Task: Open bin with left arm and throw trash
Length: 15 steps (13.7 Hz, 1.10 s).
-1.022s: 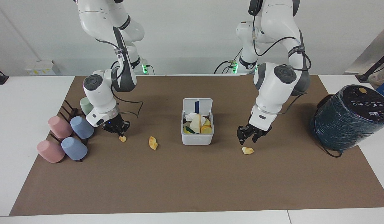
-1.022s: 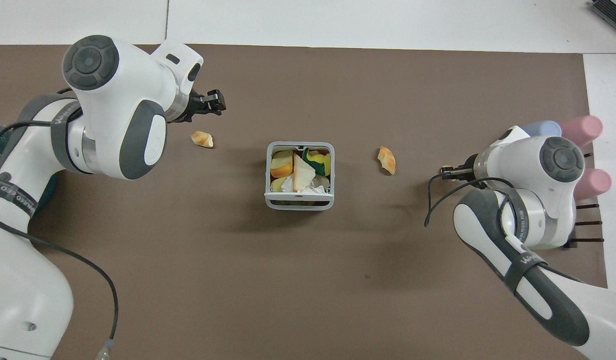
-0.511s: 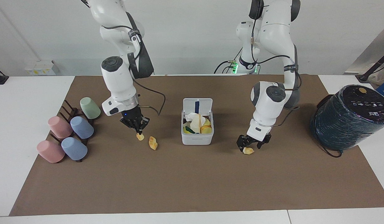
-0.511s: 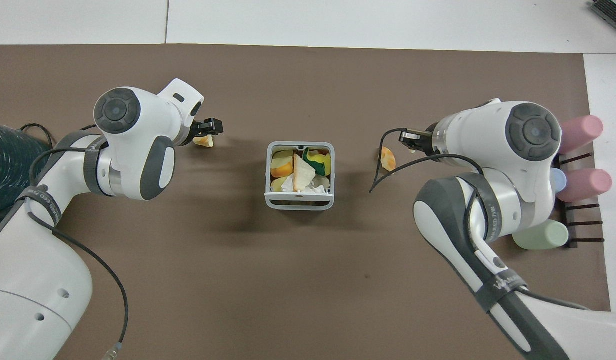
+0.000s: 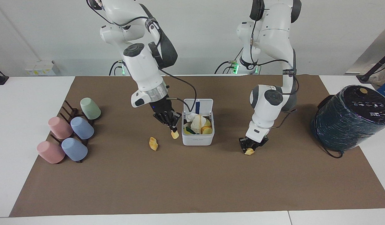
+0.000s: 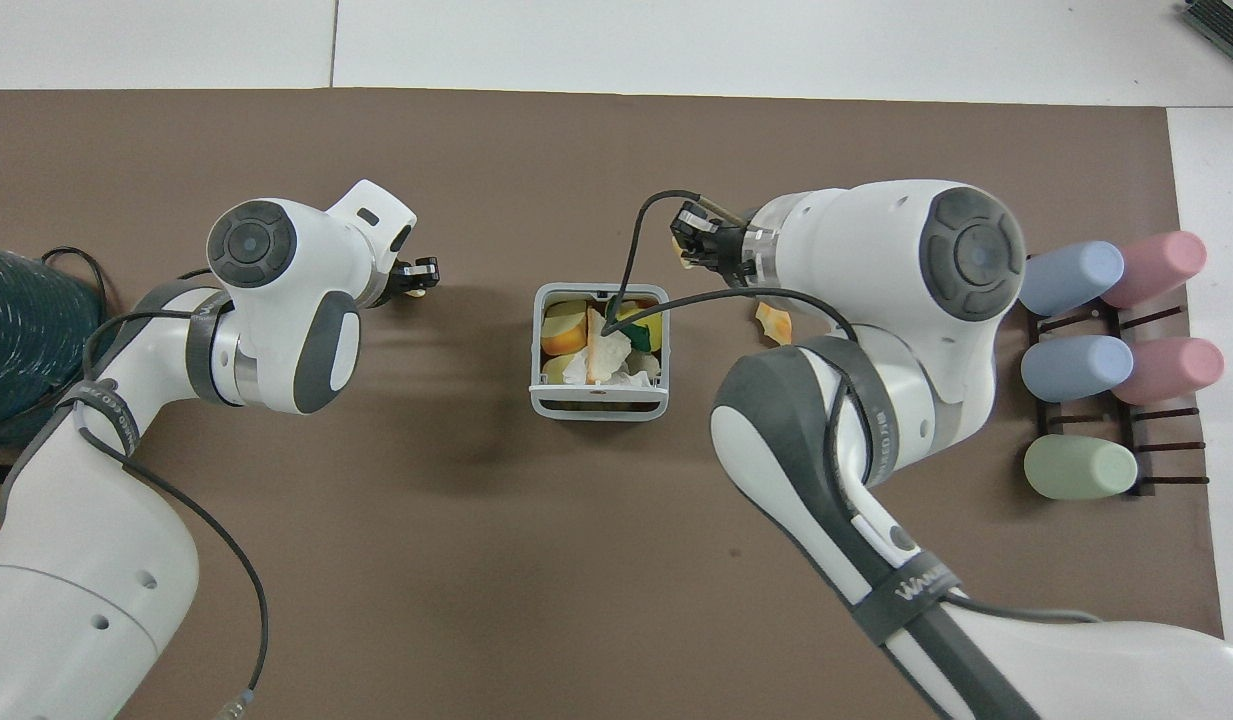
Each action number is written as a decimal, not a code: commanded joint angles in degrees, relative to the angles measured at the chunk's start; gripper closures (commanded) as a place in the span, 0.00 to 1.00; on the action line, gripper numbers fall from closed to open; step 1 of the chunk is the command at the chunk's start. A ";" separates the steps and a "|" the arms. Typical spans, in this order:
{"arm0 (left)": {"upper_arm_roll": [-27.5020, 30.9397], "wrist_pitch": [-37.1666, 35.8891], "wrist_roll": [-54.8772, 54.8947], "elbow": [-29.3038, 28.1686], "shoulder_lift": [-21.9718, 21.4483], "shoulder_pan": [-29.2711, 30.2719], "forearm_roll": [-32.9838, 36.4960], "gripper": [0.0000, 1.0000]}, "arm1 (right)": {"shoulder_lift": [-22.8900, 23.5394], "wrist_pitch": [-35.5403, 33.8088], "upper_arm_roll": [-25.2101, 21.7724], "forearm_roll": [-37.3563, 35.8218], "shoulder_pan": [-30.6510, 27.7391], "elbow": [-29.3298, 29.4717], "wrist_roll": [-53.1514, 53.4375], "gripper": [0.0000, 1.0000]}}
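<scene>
The white bin [image 5: 198, 141] stands mid-mat with its lid [image 5: 198, 105] up, full of peel and tissue; it also shows in the overhead view [image 6: 598, 411]. My right gripper [image 5: 173, 129] is shut on a yellow scrap [image 5: 175, 135] and holds it above the mat, just beside the bin on the side toward the right arm's end of the table. My left gripper [image 5: 250, 146] is down at the mat, closing on a second scrap [image 5: 249, 152]. A third scrap [image 5: 153, 143] lies on the mat beside the raised one; it also shows in the overhead view [image 6: 773, 320].
A dark rack [image 5: 69, 111] with several pastel cups, such as a green one [image 5: 90, 108] and a blue one [image 5: 82, 127], sits at the right arm's end. A big dark teal cylinder [image 5: 348, 117] stands at the left arm's end.
My right gripper has lifted its scrap and carried it from by the cups, past the lying scrap, to beside the bin. My left gripper has come down and is closing on its scrap.
</scene>
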 commanded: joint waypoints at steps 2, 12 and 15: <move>0.43 0.72 0.43 -0.18 -0.41 -0.46 1.02 1.00 | 2.49 1.07 -0.08 0.96 6.06 0.17 5.14 1.00; -0.27 -25.37 -0.63 22.76 3.11 -2.92 0.06 1.00 | 0.83 -2.70 -0.16 0.34 7.67 -0.72 5.93 0.09; -0.36 -28.54 -2.73 25.22 2.76 -3.88 -1.52 1.00 | 0.92 -1.92 -0.16 0.25 7.67 -0.72 5.93 0.08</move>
